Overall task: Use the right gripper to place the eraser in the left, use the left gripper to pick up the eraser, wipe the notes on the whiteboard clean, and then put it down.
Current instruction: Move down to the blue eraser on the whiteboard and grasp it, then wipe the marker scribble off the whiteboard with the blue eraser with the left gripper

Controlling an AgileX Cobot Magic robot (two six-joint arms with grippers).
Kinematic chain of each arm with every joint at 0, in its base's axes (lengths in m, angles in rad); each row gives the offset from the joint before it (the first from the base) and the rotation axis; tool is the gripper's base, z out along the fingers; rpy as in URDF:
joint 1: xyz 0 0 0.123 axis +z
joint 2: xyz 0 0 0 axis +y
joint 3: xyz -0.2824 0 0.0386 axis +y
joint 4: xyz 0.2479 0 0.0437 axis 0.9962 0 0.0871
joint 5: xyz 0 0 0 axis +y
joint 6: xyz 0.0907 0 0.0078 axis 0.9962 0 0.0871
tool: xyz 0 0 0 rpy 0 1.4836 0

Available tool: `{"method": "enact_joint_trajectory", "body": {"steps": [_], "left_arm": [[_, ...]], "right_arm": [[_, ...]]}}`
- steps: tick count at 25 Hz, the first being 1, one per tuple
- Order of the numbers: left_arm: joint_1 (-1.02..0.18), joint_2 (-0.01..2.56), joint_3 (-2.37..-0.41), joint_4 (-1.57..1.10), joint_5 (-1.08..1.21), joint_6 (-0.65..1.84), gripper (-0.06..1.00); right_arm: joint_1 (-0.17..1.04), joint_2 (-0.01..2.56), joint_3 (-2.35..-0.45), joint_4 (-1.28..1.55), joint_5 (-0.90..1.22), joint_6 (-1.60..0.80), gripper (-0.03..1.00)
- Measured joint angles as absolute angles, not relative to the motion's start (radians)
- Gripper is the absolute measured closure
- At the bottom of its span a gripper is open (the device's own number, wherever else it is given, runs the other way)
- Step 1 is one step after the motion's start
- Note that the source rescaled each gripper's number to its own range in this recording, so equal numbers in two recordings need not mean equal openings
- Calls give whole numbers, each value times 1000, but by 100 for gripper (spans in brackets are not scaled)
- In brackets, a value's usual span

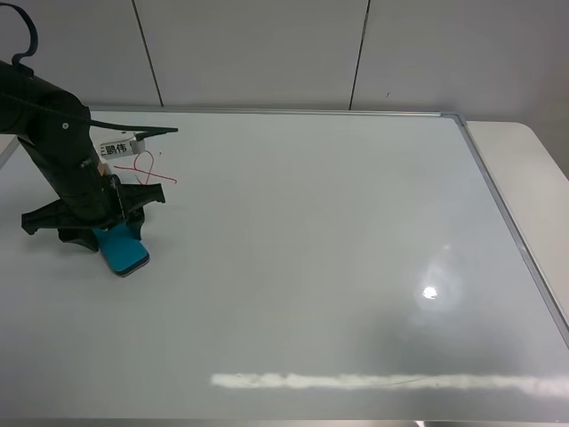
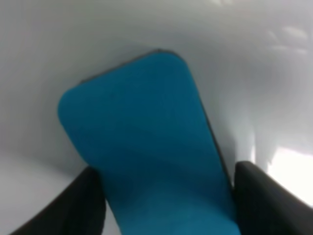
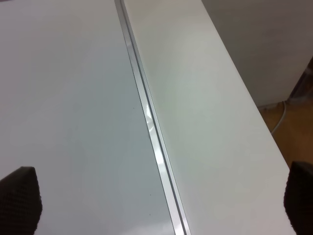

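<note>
Whiteboard (image 1: 311, 267): fills most of the high view and lies flat. Its silver frame (image 3: 151, 127) runs along the far and right edges. There is a glare spot toward 4 o'clock and a pale streak of reflected light along 6 o'clock.

Table (image 1: 524, 169): a white strip shows beyond the frame at 3 o'clock.

Left arm (image 1: 62, 151): black, standing over the board's 9 o'clock side.

Right gripper (image 3: 161, 200): jaws spread wide, with nothing between them. The dark pads (image 3: 19, 196) hang over the frame, one on the board side and one on the table side (seen only from its own wrist camera).

Left gripper (image 1: 107, 227): closed on the eraser (image 1: 123, 249), with black fingers (image 2: 85, 205) pressed against its two long edges.

Eraser: blue, with rounded corners, down at the board surface around 9 o'clock. Its free end points toward 5 o'clock. No print is visible on it.

Red notes (image 1: 147, 169): thin looping pen strokes near 10 o'clock, just beyond the gripper and not legible as words.

Tag (image 1: 118, 148): a white label on the arm with black characters reading 鹏伟. A character before those is partly cut off.
</note>
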State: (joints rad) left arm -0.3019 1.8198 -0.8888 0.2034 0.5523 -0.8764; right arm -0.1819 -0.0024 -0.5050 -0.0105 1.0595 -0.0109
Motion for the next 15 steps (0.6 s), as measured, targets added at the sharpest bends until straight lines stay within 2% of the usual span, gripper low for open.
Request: {"method": "enact_joint_trajectory", "body": {"steps": [10,15], "left_arm": [[-302,1820,-895,213,557,-775,93],[-268,1822,-982,122,618,-608,93]], "right_arm": [[-182,-2,-505,-10,1059,-11,-3],[-182,-2,-505,-10,1059,-11,-3]]}}
